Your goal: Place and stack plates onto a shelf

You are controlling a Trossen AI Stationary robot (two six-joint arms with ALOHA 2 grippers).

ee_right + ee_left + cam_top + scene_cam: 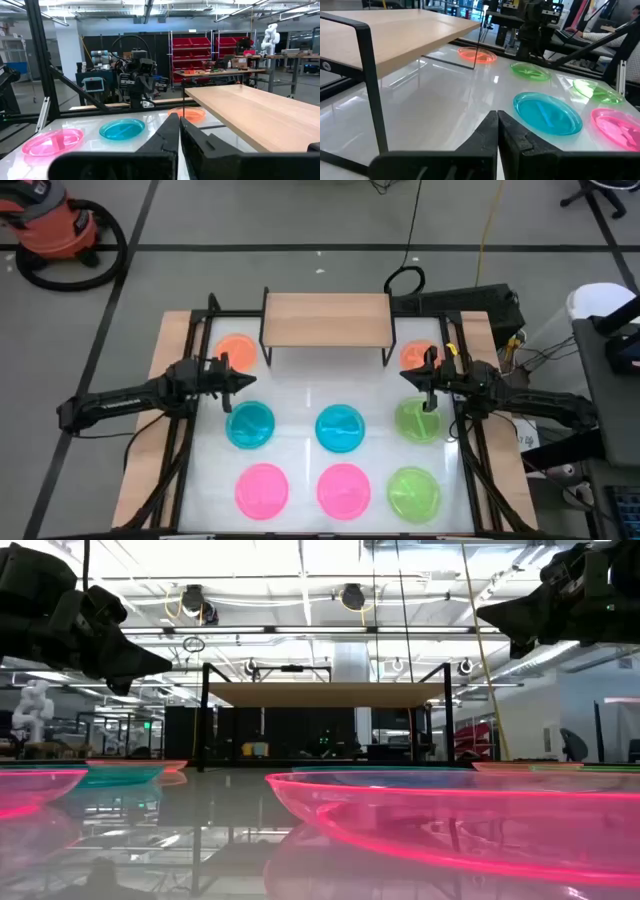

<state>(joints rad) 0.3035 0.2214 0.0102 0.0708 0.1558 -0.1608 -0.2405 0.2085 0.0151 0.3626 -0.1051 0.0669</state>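
Note:
The light-wood shelf (pixel 327 320) stands on black legs at the table's far middle, its top bare. Eight plates lie flat on the white tabletop. An orange plate (pixel 237 350) sits left of the shelf, and another orange plate (pixel 418 354) sits right of it. Two cyan plates (pixel 250 426) (pixel 340 428) and a green plate (pixel 418 421) form the middle row. Two pink plates (pixel 262 488) (pixel 343 488) and a second green plate (pixel 413 492) lie nearest. My left gripper (pixel 250 383) hovers shut between the left orange and left cyan plates. My right gripper (pixel 405 377) hovers shut between the right orange and green plates.
A black frame and wooden border (pixel 170 380) run round the white tabletop. In the low view both grippers (pixel 165 660) (pixel 483 612) hang well above the plates. Open tabletop lies under and before the shelf (pixel 395 35). Cables and equipment crowd the table's right side.

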